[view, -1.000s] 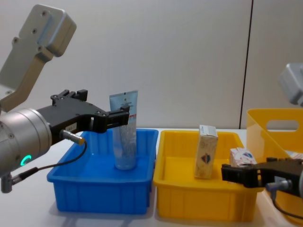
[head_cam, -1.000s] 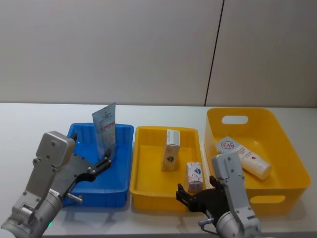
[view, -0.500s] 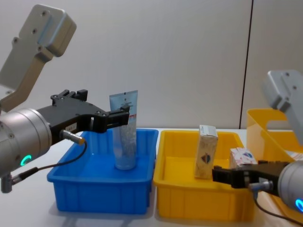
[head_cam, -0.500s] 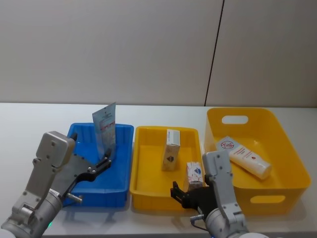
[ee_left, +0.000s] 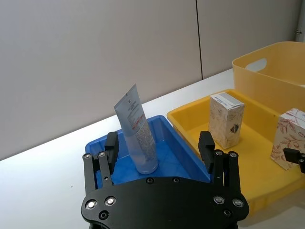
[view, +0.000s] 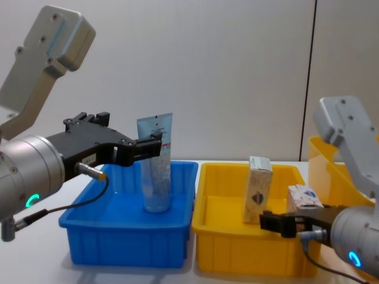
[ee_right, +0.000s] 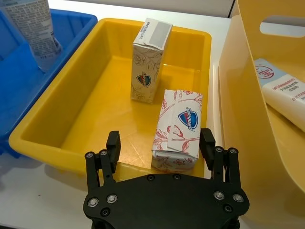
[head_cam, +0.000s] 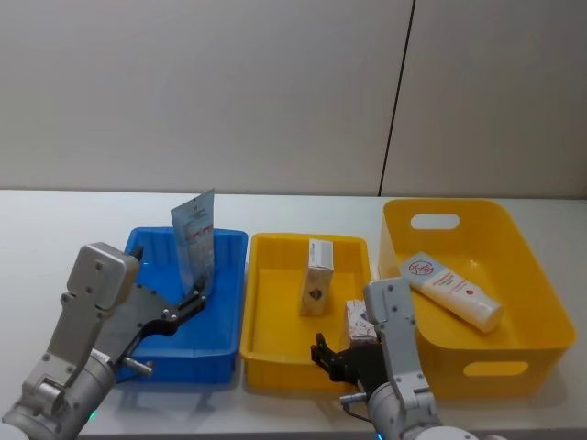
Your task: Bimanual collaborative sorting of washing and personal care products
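Standing upright in the blue tray [head_cam: 225,316], one pale-blue squeeze tube [head_cam: 194,246] leans a little, cap end down. Left gripper [ee_left: 159,148] sits just short of it, fingers [ee_left: 111,145] spread wide, tube left of centre in the gap, not touching as far as the left wrist view shows. In the chest view the near finger overlaps the tube, so contact is hard to call from there.

The small yellow tray [head_cam: 266,344] holds 2 boxes: a tall cream box [head_cam: 317,277] upright mid-tray, and a floral box [ee_right: 178,128] with a red-and-blue logo, nearer the robot by the right wall. Right wrist view shows the floral box's top face and logo clearly; head view has it partly hidden behind the right arm. Right gripper [ee_right: 160,145] is open, hovering over the tray's front rim, the floral box toward one finger [ee_right: 207,143] and apparently clear of both.

The second tube [head_cam: 454,289], white with a red mark, lies flat in the big yellow bin [head_cam: 541,302] on the right. Chest view shows just the bin's rim, not the tube inside.

Arm pose: left arm comes in from lower left, wrist roughly level, gripper pointing forward-right over the blue tray. Right arm reaches from lower centre-right, gripper low and forward.

Count: 2 tubes, 2 boxes, 2 trays, 1 bin, all on the pale surface [head_cam: 73,229].
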`<control>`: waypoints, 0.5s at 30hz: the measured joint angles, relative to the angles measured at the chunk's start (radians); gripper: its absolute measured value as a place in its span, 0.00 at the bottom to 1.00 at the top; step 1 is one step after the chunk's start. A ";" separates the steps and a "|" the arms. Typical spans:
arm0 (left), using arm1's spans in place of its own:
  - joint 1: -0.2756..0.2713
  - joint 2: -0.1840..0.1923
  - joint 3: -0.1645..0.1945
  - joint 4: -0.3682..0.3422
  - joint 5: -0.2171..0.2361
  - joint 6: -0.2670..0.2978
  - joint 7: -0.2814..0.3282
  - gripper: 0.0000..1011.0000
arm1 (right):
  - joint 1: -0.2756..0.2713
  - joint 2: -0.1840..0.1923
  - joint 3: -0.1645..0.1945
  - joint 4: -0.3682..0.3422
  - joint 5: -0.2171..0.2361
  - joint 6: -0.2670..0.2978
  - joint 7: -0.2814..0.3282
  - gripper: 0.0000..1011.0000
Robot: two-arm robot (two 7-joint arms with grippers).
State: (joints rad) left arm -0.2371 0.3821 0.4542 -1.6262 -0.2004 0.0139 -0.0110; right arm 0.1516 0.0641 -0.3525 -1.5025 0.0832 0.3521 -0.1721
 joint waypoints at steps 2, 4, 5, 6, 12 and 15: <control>0.000 0.000 0.000 0.000 0.000 0.000 0.000 0.99 | 0.003 -0.004 0.000 0.007 -0.003 -0.003 -0.004 0.99; 0.000 0.000 0.000 0.000 0.000 0.000 0.000 0.99 | 0.007 -0.010 0.000 0.016 -0.007 -0.006 -0.008 0.99; 0.000 0.000 0.000 0.000 0.000 0.000 0.000 0.99 | 0.008 -0.011 0.000 0.018 -0.009 -0.008 -0.010 0.99; 0.000 0.000 0.000 0.000 0.000 0.000 0.000 0.99 | 0.009 -0.013 0.000 0.020 -0.009 -0.008 -0.011 0.98; 0.000 0.000 0.000 0.000 0.000 0.000 0.000 0.99 | 0.017 -0.022 0.001 0.035 -0.016 -0.015 -0.019 0.85; 0.000 0.000 0.000 0.000 0.000 0.000 0.000 0.99 | 0.019 -0.025 0.001 0.041 -0.018 -0.017 -0.022 0.75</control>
State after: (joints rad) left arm -0.2371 0.3821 0.4542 -1.6262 -0.2004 0.0139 -0.0110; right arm 0.1705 0.0395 -0.3514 -1.4614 0.0655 0.3349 -0.1941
